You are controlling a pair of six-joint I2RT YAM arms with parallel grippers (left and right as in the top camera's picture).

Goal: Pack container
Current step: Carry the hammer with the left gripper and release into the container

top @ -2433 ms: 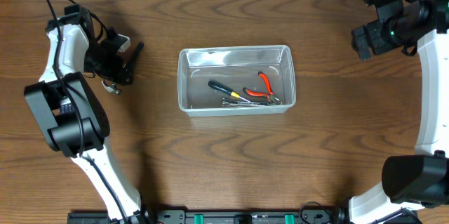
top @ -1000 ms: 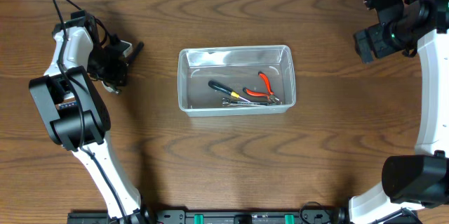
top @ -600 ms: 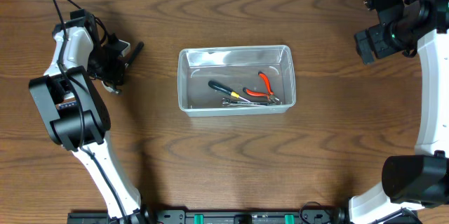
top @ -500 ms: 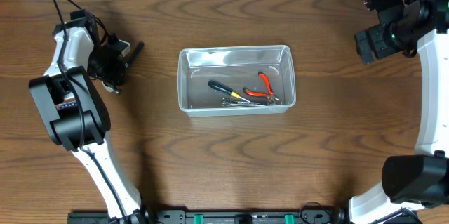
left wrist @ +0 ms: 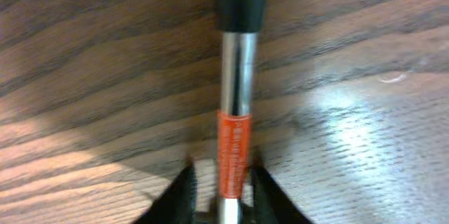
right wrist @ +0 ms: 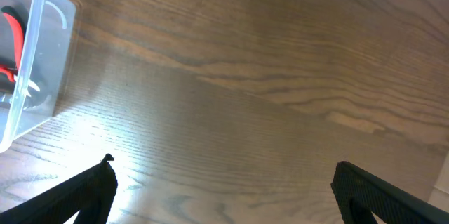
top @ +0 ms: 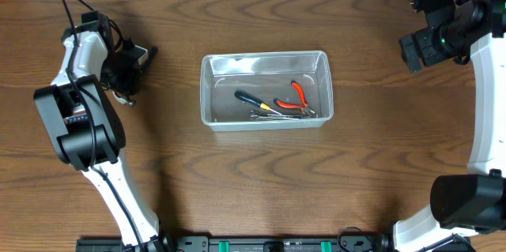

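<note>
The clear container (top: 265, 55) stands mid-table and holds red-handled pliers (top: 297, 97), a black and yellow screwdriver (top: 251, 100) and a metal wrench (top: 278, 114). At the far left lies a tool (top: 145, 53) with a black grip, a steel shaft and an orange band (left wrist: 233, 143). My left gripper (left wrist: 222, 182) is narrowed round that shaft near the band. Its right finger touches the shaft and a thin strip of wood shows at the left finger. The tool rests on the table. My right gripper (right wrist: 221, 175) hangs wide open over bare wood, right of the container (right wrist: 38, 55).
Brown wooden table (top: 253, 173). The left arm's body (top: 79, 126) rises along the left side and the right arm (top: 482, 126) along the right edge. A cable (top: 67, 3) loops above the left wrist.
The left jaws have narrowed round the tool's shaft, and the black grip has swung slightly left towards the wrist. The right arm has stayed still.
</note>
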